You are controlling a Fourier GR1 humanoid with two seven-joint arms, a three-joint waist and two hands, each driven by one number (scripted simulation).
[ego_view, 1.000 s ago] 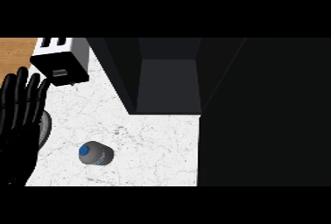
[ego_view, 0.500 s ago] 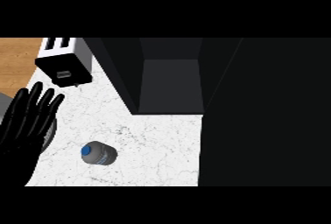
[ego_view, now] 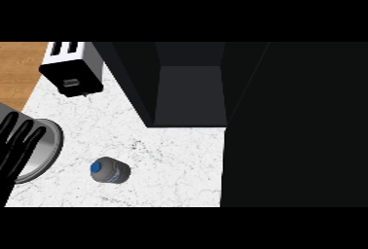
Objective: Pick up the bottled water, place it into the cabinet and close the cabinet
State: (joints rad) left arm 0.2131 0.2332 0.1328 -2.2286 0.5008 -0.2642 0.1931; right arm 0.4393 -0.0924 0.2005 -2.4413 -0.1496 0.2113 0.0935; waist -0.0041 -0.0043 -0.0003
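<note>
Bottled water (ego_view: 109, 170) stands upright on the marble counter (ego_view: 173, 155), near-left of the open cabinet (ego_view: 191, 92), untouched. Left hand (ego_view: 18, 146), fingers straight and apart, over a metal pot (ego_view: 45, 151). Pick-up, placing, closing all remain; right hand unseen.

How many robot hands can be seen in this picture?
1. One robot hand shows at the left edge, fingers straight, over a metal pot, left of the bottled water. The other hand is out of view.
</note>
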